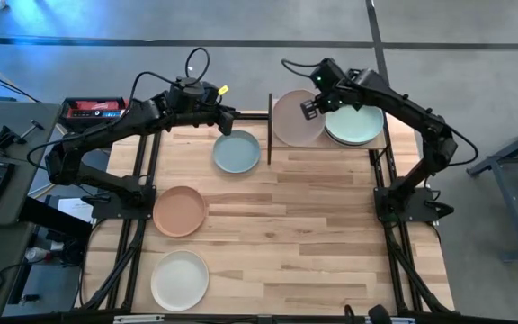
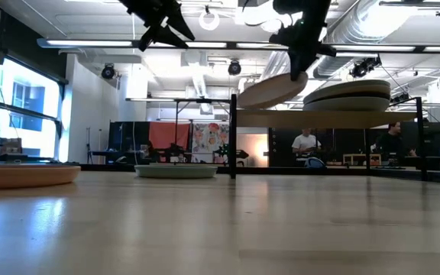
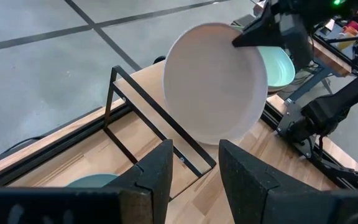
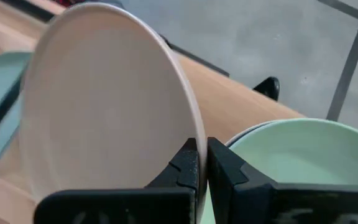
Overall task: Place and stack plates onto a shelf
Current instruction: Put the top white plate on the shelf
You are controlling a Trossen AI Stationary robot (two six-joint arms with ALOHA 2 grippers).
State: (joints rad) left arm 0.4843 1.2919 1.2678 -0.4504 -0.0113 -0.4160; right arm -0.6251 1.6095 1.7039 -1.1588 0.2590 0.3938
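Note:
My right gripper (image 1: 311,108) is shut on a pale pink plate (image 1: 295,120) over the left half of the shelf (image 2: 312,118), a light-wood board on black posts at the table's far edge. A stack topped by a mint green plate (image 1: 354,124) rests on the shelf's right half. On the table lie a light blue plate (image 1: 236,151), a terracotta plate (image 1: 180,211) and a cream plate (image 1: 180,280). My left gripper (image 1: 232,115) hangs open and empty above the table's far edge, left of the shelf and above the light blue plate. My right gripper pinches the pink plate's rim (image 4: 194,134) between its two fingers, on the side nearest the mint green stack. The fingers come from above, pointing down. The plate (image 2: 273,90) is tilted, its left edge low over the shelf board. Whether that edge touches the board, I cannot tell.
The shelf's black end post (image 1: 270,129) stands between the light blue plate and the pink plate. The mint green plate (image 4: 291,162) lies right beside my right fingers. Bare table top spreads across the middle and right near part (image 1: 331,234). People show in the room beyond (image 2: 305,142).

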